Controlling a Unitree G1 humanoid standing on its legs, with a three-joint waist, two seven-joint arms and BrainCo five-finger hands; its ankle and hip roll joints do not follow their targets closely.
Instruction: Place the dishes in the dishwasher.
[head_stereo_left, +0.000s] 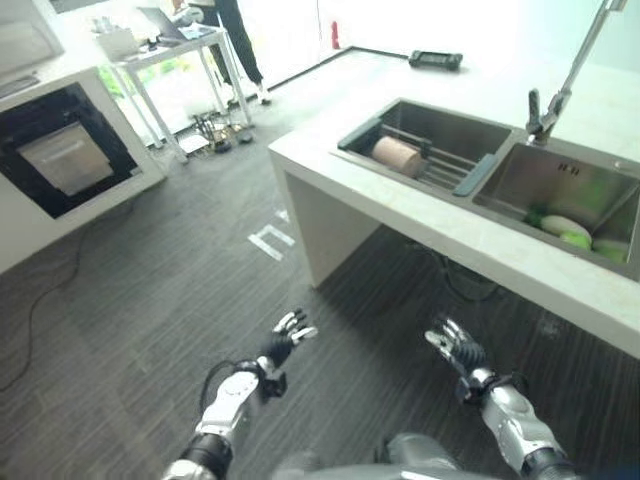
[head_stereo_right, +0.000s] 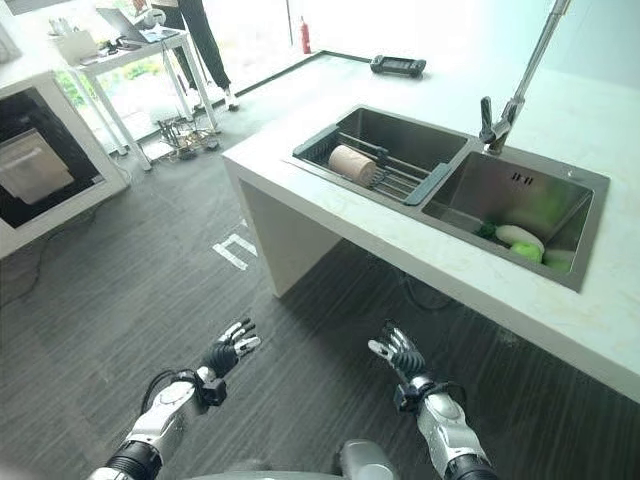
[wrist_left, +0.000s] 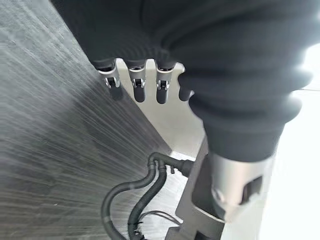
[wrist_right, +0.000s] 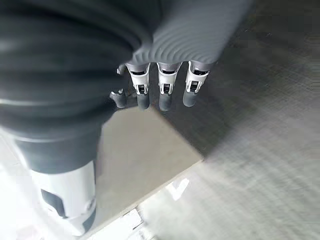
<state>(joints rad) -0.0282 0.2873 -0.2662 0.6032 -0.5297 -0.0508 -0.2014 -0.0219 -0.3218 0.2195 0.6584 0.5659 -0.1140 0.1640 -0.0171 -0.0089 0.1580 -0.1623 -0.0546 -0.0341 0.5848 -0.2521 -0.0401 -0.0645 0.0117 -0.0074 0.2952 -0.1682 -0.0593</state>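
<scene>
A tan cup (head_stereo_left: 398, 156) lies on its side on the rack in the left basin of the steel sink (head_stereo_left: 497, 150). Green and white vegetables (head_stereo_left: 565, 230) sit in the right basin. The dishwasher (head_stereo_left: 65, 150), a dark opening in a white cabinet, stands far off at the left. My left hand (head_stereo_left: 285, 340) and right hand (head_stereo_left: 455, 345) hover low over the dark floor, well short of the counter, both open and holding nothing. Their straight fingers (wrist_left: 137, 82) (wrist_right: 165, 85) show in the wrist views.
The white counter (head_stereo_left: 400, 215) juts toward me with a tall faucet (head_stereo_left: 560, 90) and a black device (head_stereo_left: 436, 60) on it. A white table (head_stereo_left: 170, 50) and a person's legs (head_stereo_left: 238, 45) are at the back left. White tape marks (head_stereo_left: 270, 240) lie on the floor.
</scene>
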